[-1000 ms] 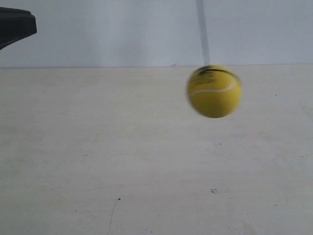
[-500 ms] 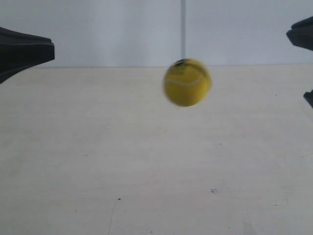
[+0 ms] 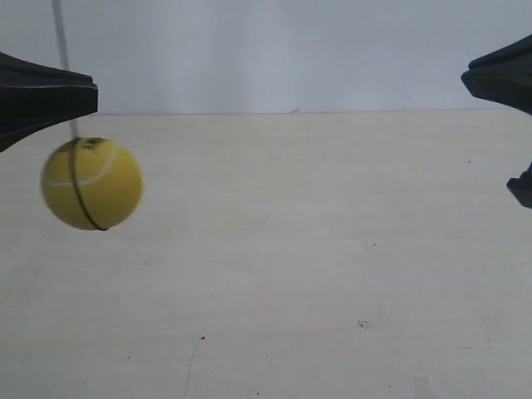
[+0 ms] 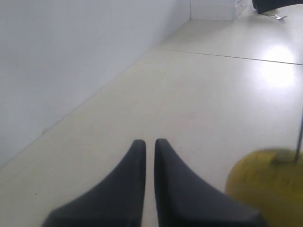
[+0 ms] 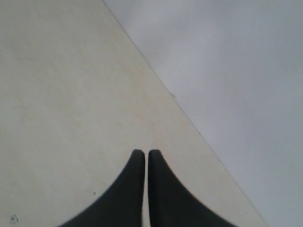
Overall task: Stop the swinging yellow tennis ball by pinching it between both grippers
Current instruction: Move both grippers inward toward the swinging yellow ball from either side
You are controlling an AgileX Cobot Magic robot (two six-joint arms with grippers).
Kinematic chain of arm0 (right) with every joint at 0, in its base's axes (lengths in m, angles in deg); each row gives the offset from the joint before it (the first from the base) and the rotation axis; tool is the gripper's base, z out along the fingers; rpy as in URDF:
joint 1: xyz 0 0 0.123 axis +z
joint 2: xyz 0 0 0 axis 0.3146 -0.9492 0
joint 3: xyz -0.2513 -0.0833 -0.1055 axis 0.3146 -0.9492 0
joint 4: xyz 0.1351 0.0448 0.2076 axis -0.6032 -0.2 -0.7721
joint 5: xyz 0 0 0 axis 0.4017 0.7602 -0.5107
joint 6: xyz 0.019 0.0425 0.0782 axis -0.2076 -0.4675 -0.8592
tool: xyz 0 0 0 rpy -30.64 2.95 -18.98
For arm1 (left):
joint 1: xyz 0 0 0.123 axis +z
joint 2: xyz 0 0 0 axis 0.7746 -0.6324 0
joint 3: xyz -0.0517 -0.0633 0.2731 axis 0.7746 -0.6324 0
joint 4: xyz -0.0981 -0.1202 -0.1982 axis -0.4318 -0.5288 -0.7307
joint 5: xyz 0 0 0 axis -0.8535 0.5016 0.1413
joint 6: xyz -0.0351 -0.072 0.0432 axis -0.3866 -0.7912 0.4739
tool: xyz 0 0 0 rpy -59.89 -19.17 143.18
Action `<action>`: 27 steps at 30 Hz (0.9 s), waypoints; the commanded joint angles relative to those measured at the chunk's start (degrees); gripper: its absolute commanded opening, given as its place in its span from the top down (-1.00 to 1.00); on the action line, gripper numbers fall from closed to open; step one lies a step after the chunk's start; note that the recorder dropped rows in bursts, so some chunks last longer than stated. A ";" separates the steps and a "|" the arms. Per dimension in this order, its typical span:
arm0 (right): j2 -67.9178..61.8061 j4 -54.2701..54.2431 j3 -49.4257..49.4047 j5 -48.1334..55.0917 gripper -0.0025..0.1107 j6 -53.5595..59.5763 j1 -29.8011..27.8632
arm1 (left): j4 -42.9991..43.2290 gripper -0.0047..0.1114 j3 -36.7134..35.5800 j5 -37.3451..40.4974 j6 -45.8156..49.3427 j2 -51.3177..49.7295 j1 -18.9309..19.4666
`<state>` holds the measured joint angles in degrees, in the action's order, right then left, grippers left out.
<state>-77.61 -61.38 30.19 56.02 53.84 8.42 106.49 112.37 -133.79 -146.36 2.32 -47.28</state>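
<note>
The yellow tennis ball [image 3: 91, 183], blurred and crossed by a dark band, hangs on a thin dark string [image 3: 61, 58] at the exterior view's left. It sits just below the tip of the black wedge gripper [image 3: 91, 95] entering from that side. The left wrist view shows the ball [image 4: 267, 189] close beside my left gripper [image 4: 150, 142], which is shut with nothing held. The other black gripper [image 3: 467, 79] pokes in at the exterior view's right edge, far from the ball. My right gripper [image 5: 145, 152] is shut and empty, and no ball shows in its view.
A pale tabletop [image 3: 291, 266] runs back to a white wall [image 3: 274, 50]. A second dark part of the arm [image 3: 522, 188] shows at the exterior view's right edge. A dark object [image 4: 277, 5] lies far off in the left wrist view.
The ball has swung from right of centre across to the far left. Both grippers have pushed in from the edges, the one at the exterior view's right slightly further than half a second ago.
</note>
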 commanded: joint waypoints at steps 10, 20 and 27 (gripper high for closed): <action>-5.17 -0.49 0.42 -2.57 0.96 -0.79 0.08 | 0.38 0.84 0.21 0.88 -0.57 -6.21 -0.13; -8.47 0.30 0.42 -3.47 0.96 -0.78 0.08 | 0.38 0.84 0.21 0.11 -0.78 -6.33 -0.13; -8.61 -1.58 0.42 -2.15 0.96 -0.90 0.08 | -0.71 0.84 0.21 -3.90 -1.13 -9.34 -0.24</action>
<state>-86.18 -62.08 30.19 53.16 53.24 8.42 106.69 112.37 -136.39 -146.87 -5.91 -47.28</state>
